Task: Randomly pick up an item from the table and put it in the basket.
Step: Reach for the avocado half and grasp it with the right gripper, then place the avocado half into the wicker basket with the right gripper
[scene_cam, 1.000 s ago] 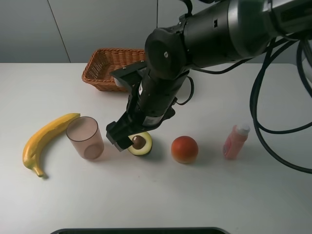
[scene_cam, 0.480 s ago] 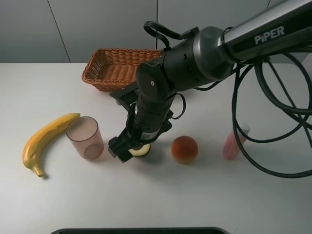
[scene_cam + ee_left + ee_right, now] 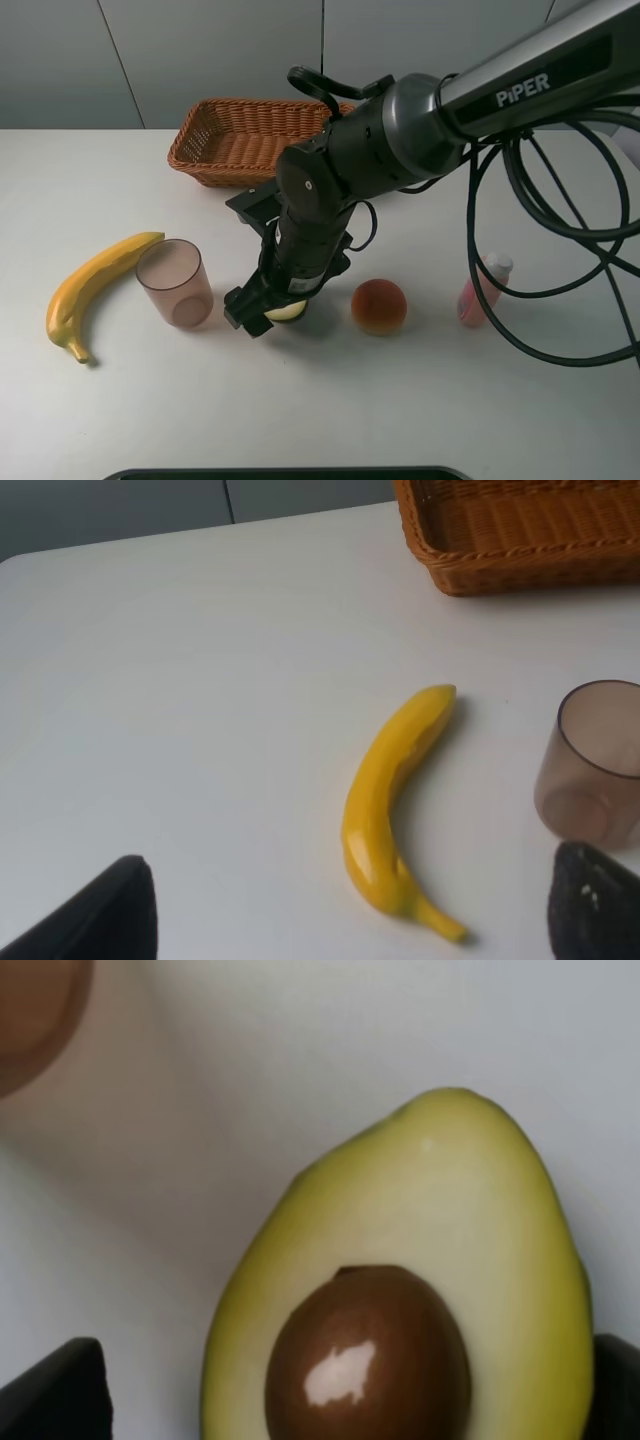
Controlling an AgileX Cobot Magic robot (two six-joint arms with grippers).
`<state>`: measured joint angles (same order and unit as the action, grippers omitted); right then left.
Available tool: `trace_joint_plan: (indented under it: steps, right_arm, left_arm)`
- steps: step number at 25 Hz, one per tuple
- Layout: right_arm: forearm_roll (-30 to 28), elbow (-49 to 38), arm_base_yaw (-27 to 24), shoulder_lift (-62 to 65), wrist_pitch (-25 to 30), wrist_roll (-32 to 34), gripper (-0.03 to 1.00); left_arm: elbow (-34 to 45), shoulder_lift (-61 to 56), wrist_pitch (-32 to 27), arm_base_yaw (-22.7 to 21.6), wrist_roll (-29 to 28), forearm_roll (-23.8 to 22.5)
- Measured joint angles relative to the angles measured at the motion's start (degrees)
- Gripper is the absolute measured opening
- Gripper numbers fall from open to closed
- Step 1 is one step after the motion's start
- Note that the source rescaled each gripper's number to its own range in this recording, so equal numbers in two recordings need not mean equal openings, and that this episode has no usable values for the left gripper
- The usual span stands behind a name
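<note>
Right gripper (image 3: 258,312) is down low over the avocado half (image 3: 400,1240), and its jaws are open. One dark finger (image 3: 50,1390) stands on each side of the fat end, and they are not squeezing it.

The avocado half lies on the white table (image 3: 120,400), near the middle and a bit toward the near edge, cut side up. Its brown pit (image 3: 368,1360) sits in the fat end, between the fingers. Its thin end points away from the wrist, so its long way runs across the line from finger to finger.

A second ago the gripper was higher, and the high camera could see the pit. Now the gripper hides almost all of the fruit in that view. The avocado half has not moved.

A pinkish cup (image 3: 175,283) stands upright beside the gripper, toward the left edge. A yellow banana (image 3: 90,285) lies past it. A round orange-red fruit (image 3: 379,306) sits just beside the avocado half toward the right edge, and a pink bottle (image 3: 482,290) is farther that way.

The basket (image 3: 225,140) sits by the far edge. Its woven floor shows, but the arm hides part of it.

The left gripper (image 3: 355,908) is open wide and holds nothing.
</note>
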<state>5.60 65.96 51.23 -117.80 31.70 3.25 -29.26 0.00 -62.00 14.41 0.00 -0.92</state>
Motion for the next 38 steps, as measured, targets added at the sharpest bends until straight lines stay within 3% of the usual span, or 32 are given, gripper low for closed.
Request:
trace_joint_plan:
  steps: [1, 3, 5, 6, 19, 21, 26, 31, 34, 38]
  right_arm:
    - [0.0, 0.0, 0.0, 0.0, 0.0, 0.0, 0.86]
    - [0.0, 0.0, 0.0, 0.0, -0.3, 0.0, 0.54]
    - [0.0, 0.0, 0.0, 0.0, -0.3, 0.1, 0.03]
    - [0.0, 0.0, 0.0, 0.0, -0.4, 0.1, 0.0]
    - [-0.3, 0.0, 0.0, 0.1, -0.6, 0.1, 0.0]
    - [-1.0, 1.0, 0.0, 1.0, 1.5, 0.1, 0.0]
    - [-7.0, 9.4, -0.6, 6.6, 9.9, 0.2, 0.0]
    - [-15.1, 21.2, -3.2, 10.2, 12.3, 0.1, 0.0]
    - [-18.1, 26.4, -6.1, 10.1, 10.3, 0.1, 0.0]
    - [-19.2, 28.5, -10.8, 8.1, 1.1, 0.2, 0.0]
  left_arm:
    - [0.0, 0.0, 0.0, 0.0, 0.0, 0.0]
    - [0.0, 0.0, 0.0, 0.0, 0.0, 0.0]
    - [0.0, 0.0, 0.0, 0.0, 0.0, 0.0]
    - [0.0, 0.0, 0.0, 0.0, 0.0, 0.0]
    - [0.0, 0.0, 0.0, 0.0, 0.0, 0.0]
    - [0.0, 0.0, 0.0, 0.0, 0.0, 0.0]
    - [0.0, 0.0, 0.0, 0.0, 0.0, 0.0]
    - [0.0, 0.0, 0.0, 0.0, 0.0, 0.0]
    - [0.0, 0.0, 0.0, 0.0, 0.0, 0.0]
    - [0.0, 0.0, 0.0, 0.0, 0.0, 0.0]
